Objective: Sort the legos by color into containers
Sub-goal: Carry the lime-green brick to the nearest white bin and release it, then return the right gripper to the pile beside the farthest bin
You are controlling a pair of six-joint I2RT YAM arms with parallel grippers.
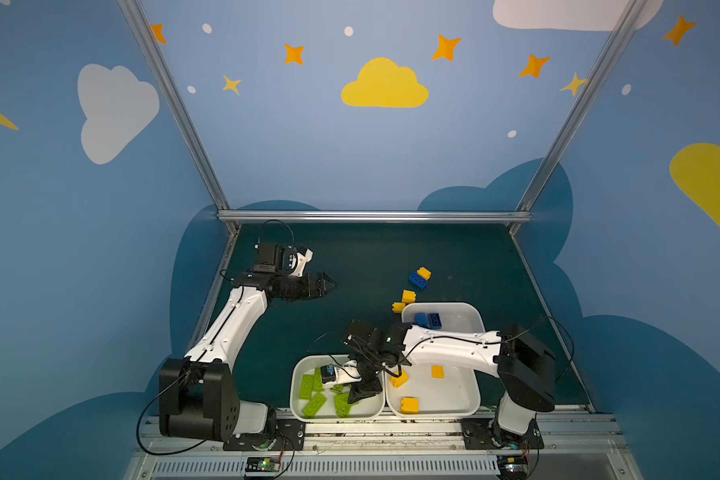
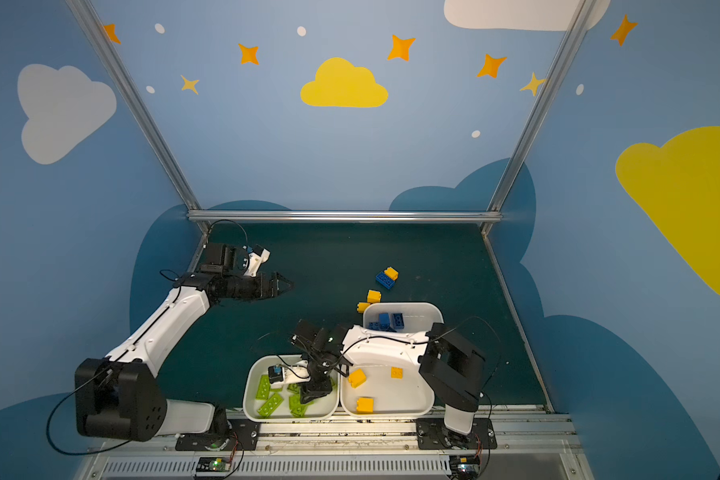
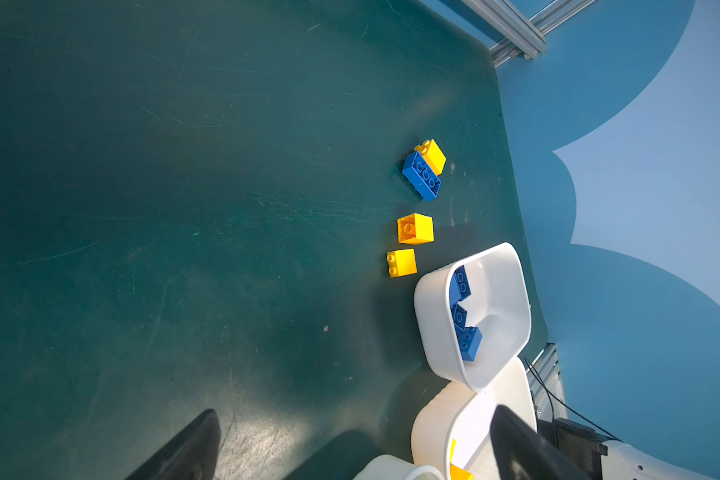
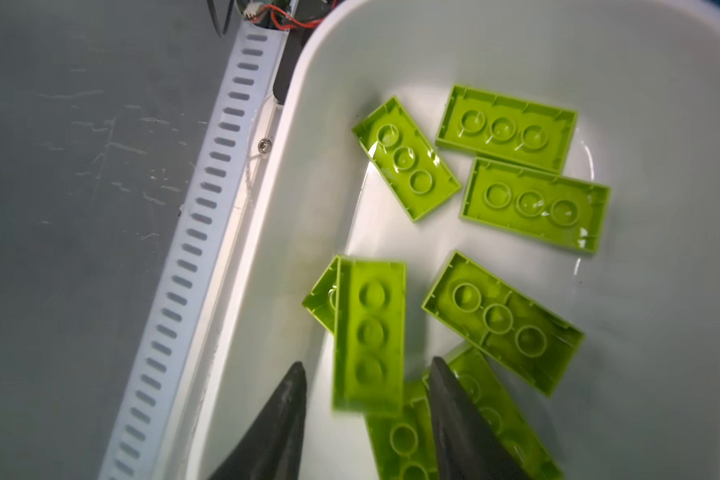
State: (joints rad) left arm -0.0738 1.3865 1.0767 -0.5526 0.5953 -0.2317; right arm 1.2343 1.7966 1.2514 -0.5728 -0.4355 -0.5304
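Legos (image 3: 415,228) like these look light, rigid and glossy, so expect them to skate or flip if you pinch off-centre, not to give under the pads. Your right gripper (image 4: 367,362) hangs over the green tray (image 4: 308,166) with its jaws apart. A blurred green plate (image 4: 368,336) sits between the fingertips with a gap on each side, so nothing is clamped. The other green plates (image 4: 520,205) lie on that tray's floor, most of them underside up. Your left gripper (image 3: 355,411) is spread wide and empty above the table (image 3: 184,208). Loose on the table are two yellow bricks (image 3: 402,262) just beside the blue tray (image 3: 433,332). Farther off, a blue brick (image 3: 421,176) touches a lone yellow brick (image 3: 433,154); you cannot tell from here whether those two are snapped together. Take the chunky ones across two flat side walls, low and centred, never over the studs. The yellow tray (image 1: 449,395) already holds three yellow pieces.
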